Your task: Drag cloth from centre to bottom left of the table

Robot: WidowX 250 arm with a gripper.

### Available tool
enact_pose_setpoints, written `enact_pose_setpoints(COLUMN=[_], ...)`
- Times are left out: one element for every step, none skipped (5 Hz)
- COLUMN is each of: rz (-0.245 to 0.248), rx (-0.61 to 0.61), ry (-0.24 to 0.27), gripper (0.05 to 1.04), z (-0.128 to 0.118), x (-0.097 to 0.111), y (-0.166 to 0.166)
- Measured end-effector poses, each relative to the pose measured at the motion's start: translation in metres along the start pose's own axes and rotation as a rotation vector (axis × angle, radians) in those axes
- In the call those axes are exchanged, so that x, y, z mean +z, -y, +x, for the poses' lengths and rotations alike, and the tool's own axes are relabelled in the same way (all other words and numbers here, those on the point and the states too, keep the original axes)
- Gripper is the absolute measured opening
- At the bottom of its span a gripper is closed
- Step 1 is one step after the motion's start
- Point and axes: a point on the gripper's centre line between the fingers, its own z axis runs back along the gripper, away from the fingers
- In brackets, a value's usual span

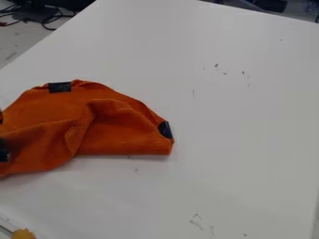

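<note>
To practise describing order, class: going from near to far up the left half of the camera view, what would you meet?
Yellow-orange piece at the bottom edge → rumpled orange cloth → black cables beyond the table.

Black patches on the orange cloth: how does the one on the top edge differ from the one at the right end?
Shape: the top patch looks nearly rectangular; the right patch has one rounded side.
Pose: the top patch runs roughly crosswise in view, while the right patch stands steeper, leaning a bit.
Shared: both black, both at the edge of the orange cloth.
</note>
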Motion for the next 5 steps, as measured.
enact_pose_setpoints(rz=[0.049,0.129,0.122,-0.015,-0.177], rx=[0.016,0.019,0.075,0.108,0.101], ry=[-0.028,-0.021,0.085,0.154,0.149], gripper=[1.001,1.001,1.001,1.001,1.001], z=[-0.008,0.001,0.017,0.035,0.047], x=[0.02,0.065,0.108,0.118,0.106], y=[-0.011,-0.022,-0.02,0.005,0.036])
